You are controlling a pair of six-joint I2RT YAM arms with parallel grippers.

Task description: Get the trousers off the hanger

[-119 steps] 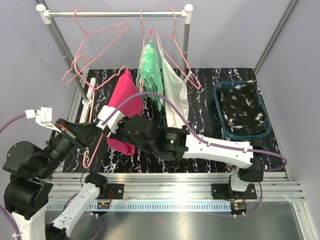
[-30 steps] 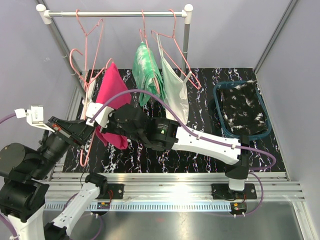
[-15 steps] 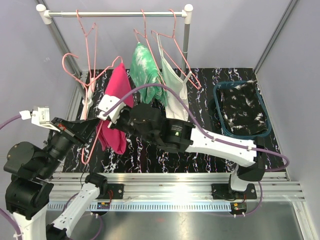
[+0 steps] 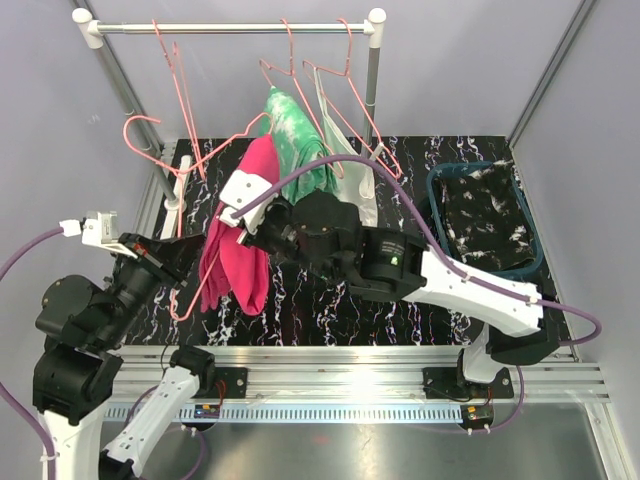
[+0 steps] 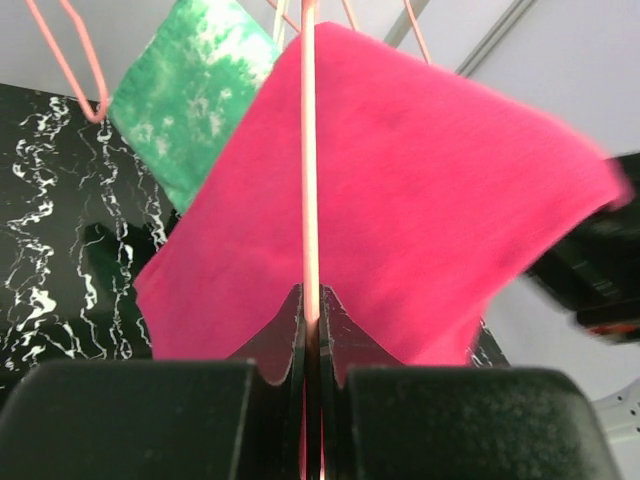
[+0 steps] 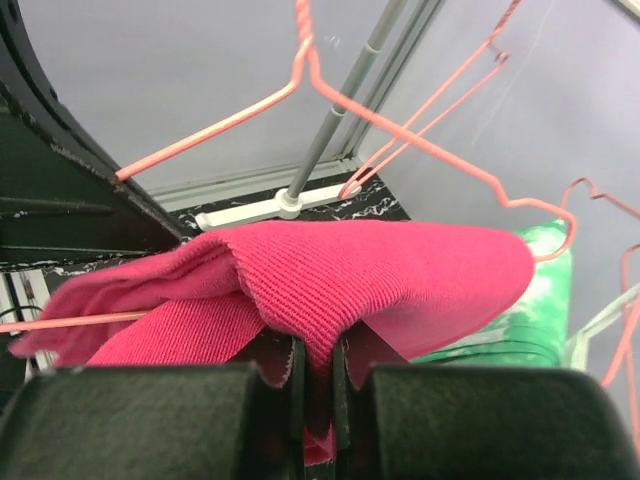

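The pink trousers (image 4: 240, 250) hang folded over a pink wire hanger (image 4: 205, 152) that is off the rail, at the left of the mat. My left gripper (image 4: 178, 262) is shut on the hanger's wire low down; in the left wrist view the wire (image 5: 309, 150) runs straight up out of the gripper (image 5: 311, 300), with the trousers (image 5: 420, 200) behind it. My right gripper (image 4: 250, 225) is shut on a fold of the trousers (image 6: 380, 270), seen pinched in the gripper (image 6: 318, 345) in the right wrist view. The hanger's wire (image 6: 400, 130) passes above the fold.
A clothes rail (image 4: 230, 28) spans the back with an empty pink hanger (image 4: 175, 70), a green garment (image 4: 295, 140) and a white top (image 4: 345, 165). A blue basket (image 4: 485, 215) of dark clothing sits at the right. The rail's left post (image 4: 130, 100) stands close by.
My right gripper has moved right and toward the rail with the trousers, pulling them along the hanger. The hanger has swung and tilted in my left gripper, which shifted slightly toward the rail.
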